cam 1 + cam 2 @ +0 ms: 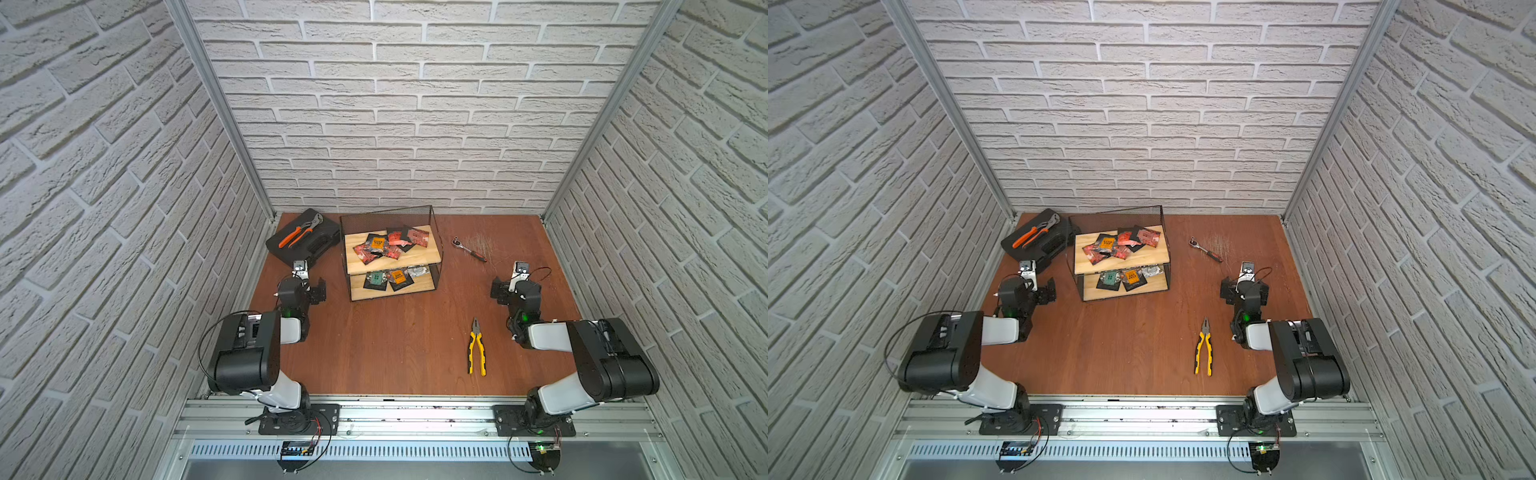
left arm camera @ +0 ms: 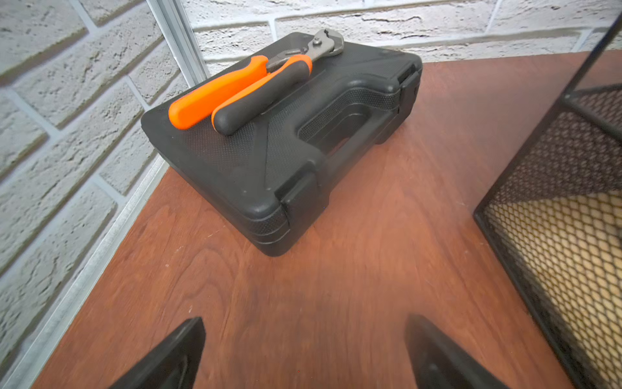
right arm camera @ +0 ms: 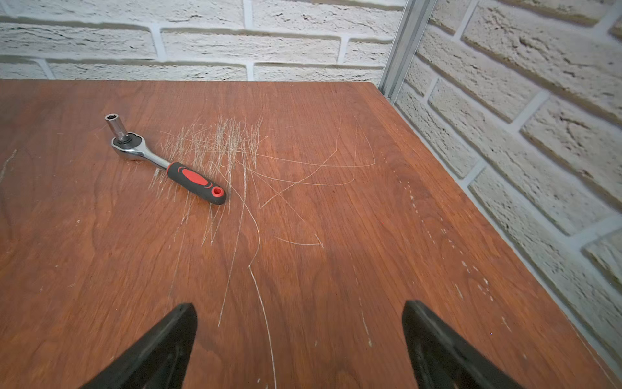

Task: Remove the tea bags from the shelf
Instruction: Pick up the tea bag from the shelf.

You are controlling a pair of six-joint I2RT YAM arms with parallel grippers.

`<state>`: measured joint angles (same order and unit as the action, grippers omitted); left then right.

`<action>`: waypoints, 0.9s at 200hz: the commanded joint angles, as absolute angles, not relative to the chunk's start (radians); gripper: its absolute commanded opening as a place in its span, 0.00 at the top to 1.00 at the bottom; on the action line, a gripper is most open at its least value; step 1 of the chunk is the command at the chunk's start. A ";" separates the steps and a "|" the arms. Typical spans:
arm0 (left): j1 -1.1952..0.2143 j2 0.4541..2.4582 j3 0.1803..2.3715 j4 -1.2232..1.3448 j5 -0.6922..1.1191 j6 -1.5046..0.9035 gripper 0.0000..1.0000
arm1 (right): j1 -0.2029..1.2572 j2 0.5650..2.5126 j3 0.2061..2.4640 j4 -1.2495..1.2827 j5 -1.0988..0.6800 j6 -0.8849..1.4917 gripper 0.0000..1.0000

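Between the two pairs of fingers stood the shelf [image 1: 415,258], with tea bags [image 1: 390,245] heaped on its upper board and three more on the lower. The left fingers [image 2: 168,357] were released and empty, the shelf just beside them and a black tool case [image 2: 269,168] ahead. The right fingers [image 3: 161,347] were likewise spread over bare surface [image 3: 336,269], a ratchet [image 3: 161,161] ahead.
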<state>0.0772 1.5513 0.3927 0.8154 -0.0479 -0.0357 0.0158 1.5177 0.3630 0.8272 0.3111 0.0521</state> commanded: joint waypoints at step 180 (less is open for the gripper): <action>-0.065 1.226 0.595 0.392 -0.317 -0.035 0.02 | 0.026 1.216 0.687 0.213 0.303 0.143 0.01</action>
<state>-0.0082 1.3460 0.5255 0.5064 -0.1875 -0.0372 0.0216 1.3445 0.5396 0.4587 0.2951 0.0715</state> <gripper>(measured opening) 0.982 0.993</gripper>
